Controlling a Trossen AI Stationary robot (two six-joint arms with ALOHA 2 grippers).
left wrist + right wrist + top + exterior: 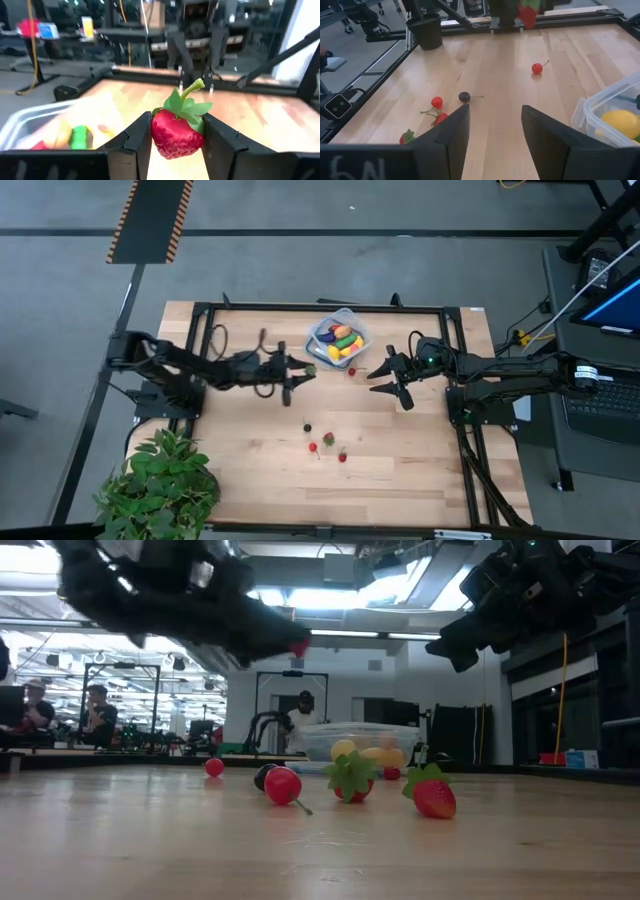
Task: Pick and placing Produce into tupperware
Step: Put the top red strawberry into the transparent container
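My left gripper [303, 371] hangs above the table just left of the tupperware [338, 338], shut on a red toy strawberry [175, 134] with green leaves. The clear square tupperware holds yellow, green, purple and red pieces and stands near the table's far edge; it also shows in the left wrist view [30, 125]. My right gripper [387, 377] is open, raised right of the tupperware, touching nothing. Loose produce lies on the table: a cherry [351, 371], a dark berry [307, 427], another cherry [313, 447] and two strawberries [328, 439], [342, 456]. My left gripper pinches the strawberry by its red body [159, 131], one finger [137, 142] on each side. The fingers come level from the table's left. The strawberry is lifted clear of the table, its leaves and green stem [192, 90] standing above the fingers.
A leafy potted plant [160, 485] stands at the table's near left corner. A black frame [320, 307] runs around the table's edges. Bare wood lies between the two grippers and along the near side. People sit at desks in the room beyond [95, 710].
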